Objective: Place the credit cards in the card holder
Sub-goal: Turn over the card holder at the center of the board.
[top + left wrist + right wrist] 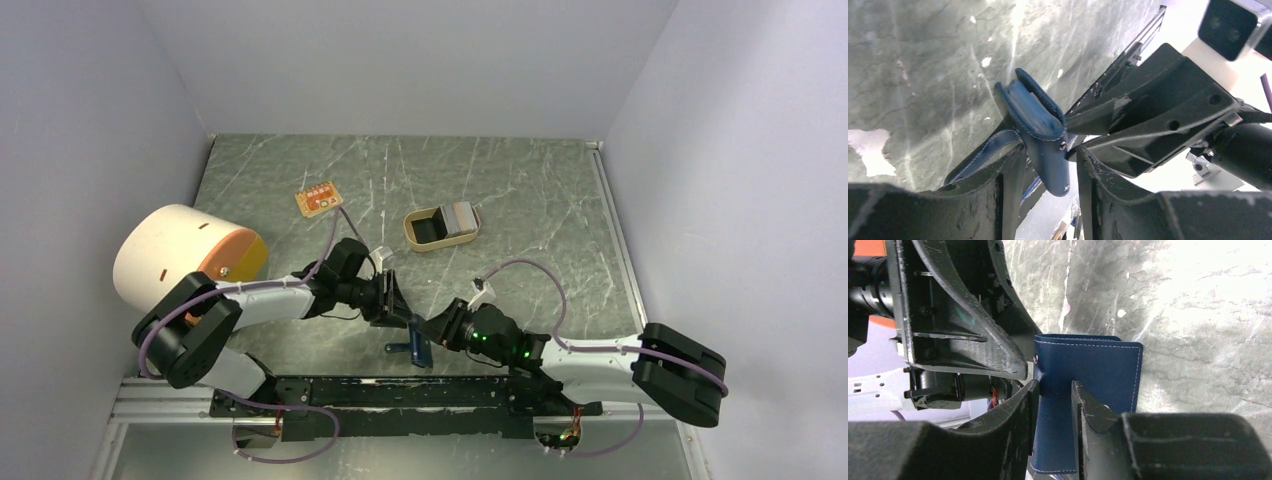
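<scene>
The navy card holder (418, 346) stands on edge just off the table between my two grippers. The right gripper (432, 328) is part open against it: in the right wrist view, navy leather (1098, 370) fills the gap between the fingers (1054, 386). My left gripper (393, 300) is open. The holder's narrow edge is between its fingers (1050, 150) with a gap on each side, and one flap (983, 152) rests on the left finger. The grey credit cards (462, 216) lie in a tan tray farther back, away from both grippers.
The tan oval tray (440, 247) sits mid-table. A small orange board (318, 198) lies back left. A big white and orange cylinder (185, 255) stands at the left edge, by the left arm. Walls close in the table on three sides.
</scene>
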Motion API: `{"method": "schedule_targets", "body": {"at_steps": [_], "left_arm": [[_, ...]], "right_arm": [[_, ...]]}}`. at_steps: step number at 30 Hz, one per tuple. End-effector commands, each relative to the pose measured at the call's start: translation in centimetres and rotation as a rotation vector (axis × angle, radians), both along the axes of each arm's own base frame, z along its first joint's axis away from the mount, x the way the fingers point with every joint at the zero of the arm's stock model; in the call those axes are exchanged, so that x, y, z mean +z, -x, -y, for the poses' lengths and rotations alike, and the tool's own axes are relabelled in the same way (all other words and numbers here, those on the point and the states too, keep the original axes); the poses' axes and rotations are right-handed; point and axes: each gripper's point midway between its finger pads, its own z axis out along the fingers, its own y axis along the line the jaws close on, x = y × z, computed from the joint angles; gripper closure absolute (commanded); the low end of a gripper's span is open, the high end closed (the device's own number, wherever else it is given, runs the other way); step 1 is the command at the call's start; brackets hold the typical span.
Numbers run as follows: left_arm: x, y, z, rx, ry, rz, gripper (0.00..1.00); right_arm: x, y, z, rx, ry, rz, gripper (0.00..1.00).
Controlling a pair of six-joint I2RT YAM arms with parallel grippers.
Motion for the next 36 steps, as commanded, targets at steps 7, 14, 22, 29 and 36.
{"method": "schedule_targets", "body": {"at_steps": [7, 14, 22, 29, 36], "left_arm": [[-0.6, -0.2, 0.5, -0.025, -0.006, 0.003, 0.49], [-0.5, -0.7, 1.2, -0.030, -0.026, 0.012, 0.49], [-1.5, -0.8, 1.0, -0.028, -0.127, 0.014, 0.83], [7.1, -1.9, 3.9, -0.072, 0.106, 0.109, 0.91], [10.9, -1.0, 4.1, -0.056, 0.319, 0.102, 0.91]], "right_arm": [[-0.5, 0.3, 0.2, 0.014, 0.022, 0.013, 0.68], [-0.6, 0.4, -0.6, 0.051, 0.042, 0.016, 0.67], [0.7, 0.0, 0.1, 0.054, 0.120, 0.067, 0.57], [7.1, -2.0, 4.2, -0.109, 0.126, 0.192, 0.37], [12.6, -2.8, 7.9, -0.254, 0.064, 0.269, 0.38]]}}
